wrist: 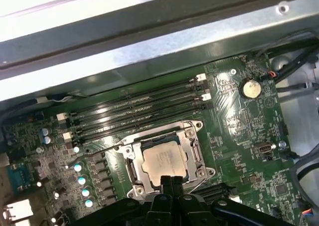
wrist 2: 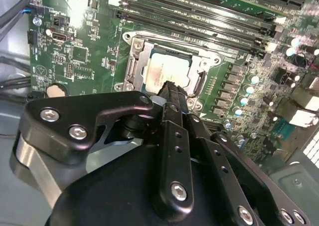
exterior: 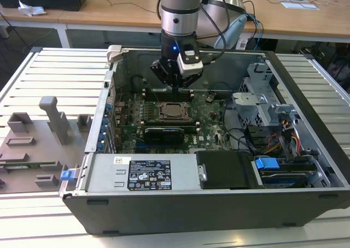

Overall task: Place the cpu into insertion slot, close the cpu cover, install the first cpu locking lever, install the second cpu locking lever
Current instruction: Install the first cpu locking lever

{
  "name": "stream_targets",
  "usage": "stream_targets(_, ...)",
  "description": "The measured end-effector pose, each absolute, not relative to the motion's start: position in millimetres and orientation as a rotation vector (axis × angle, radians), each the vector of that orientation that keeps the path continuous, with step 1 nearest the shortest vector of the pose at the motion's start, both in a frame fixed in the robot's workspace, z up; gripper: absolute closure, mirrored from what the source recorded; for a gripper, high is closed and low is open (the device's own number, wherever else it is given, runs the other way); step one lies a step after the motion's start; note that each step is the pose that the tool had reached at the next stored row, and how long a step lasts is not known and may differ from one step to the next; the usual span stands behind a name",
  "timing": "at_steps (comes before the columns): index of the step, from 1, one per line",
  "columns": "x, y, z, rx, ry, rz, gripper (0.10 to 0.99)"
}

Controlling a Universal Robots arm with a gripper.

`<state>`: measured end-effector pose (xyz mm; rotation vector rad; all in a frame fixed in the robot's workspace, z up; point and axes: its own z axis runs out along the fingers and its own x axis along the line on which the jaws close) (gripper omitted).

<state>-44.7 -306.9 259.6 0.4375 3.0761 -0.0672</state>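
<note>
The cpu [wrist: 163, 159] [wrist 2: 169, 70] [exterior: 174, 111] lies flat in the insertion slot, whose black rim [wrist: 130, 167] shows beside the chip. The silver cpu cover [wrist: 195, 153] [wrist 2: 137, 61] lies down around the chip, which shows through its window. A thin metal lever rod [wrist: 102, 148] runs out from one side of the socket. My gripper [wrist: 170, 179] [wrist 2: 172, 89] [exterior: 178, 87] hangs just above the socket's edge. Its two black fingers are pressed together, shut on nothing. In both wrist views the fingertips overlap the chip's edge.
Long black memory slots [wrist: 134, 109] run beside the socket. The open computer case [exterior: 306, 149] walls in the board, with a drive cage [exterior: 262, 103], cables [exterior: 249, 138] and a black box [exterior: 224, 168] at the exterior view's right. Grey fixtures [exterior: 52, 114] stand outside the case at the left.
</note>
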Motion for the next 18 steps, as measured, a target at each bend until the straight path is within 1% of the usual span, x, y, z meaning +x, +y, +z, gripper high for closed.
stream_targets(18, -44.7, -306.9, 259.7, 0.115, 3.101, -0.061, 0.980)
